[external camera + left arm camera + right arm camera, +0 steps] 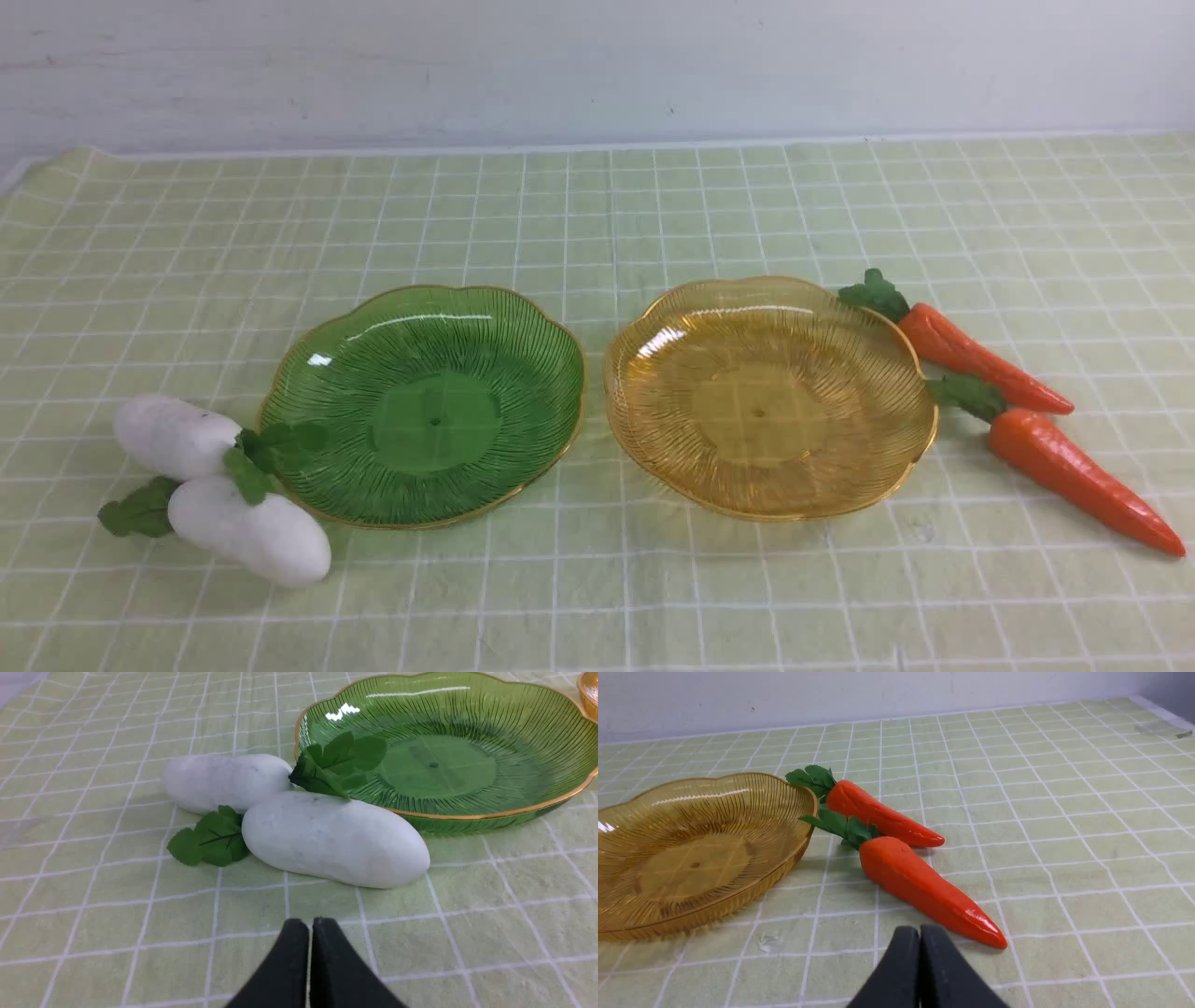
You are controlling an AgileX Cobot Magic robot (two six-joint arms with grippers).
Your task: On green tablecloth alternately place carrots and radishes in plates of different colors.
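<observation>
green tablecloth [597, 215]: pale yellow-green with a grid of thin white lines, covering the table up to the pale wall at the back.
green plate [523, 322]: left of centre, ribbed, gold rim, nothing lying in its well.
amber plate [672, 327]: just right of the green plate, a narrow strip of cloth between the two rims, its well bare.
far radish [173, 436]: on the cloth left of the green plate, its leaves lying over that plate's rim.
near radish [252, 532]: touching the far radish on the robot's side, leaves pointing left, away from the plate.
far carrot [980, 359]: on the cloth right of the amber plate, leafy top against the rim, tip pointing right.
near carrot [1074, 476]: beside the far carrot, leafy top at the amber rim, tip pointing right and toward the robot.
left gripper [310, 922]: two black fingers pressed together with no gap, holding nothing, well above the cloth, aimed at the near radish and short of it.
right gripper [920, 928]: fingers pressed together, holding nothing, well above the cloth, tips well short of the near carrot.
</observation>
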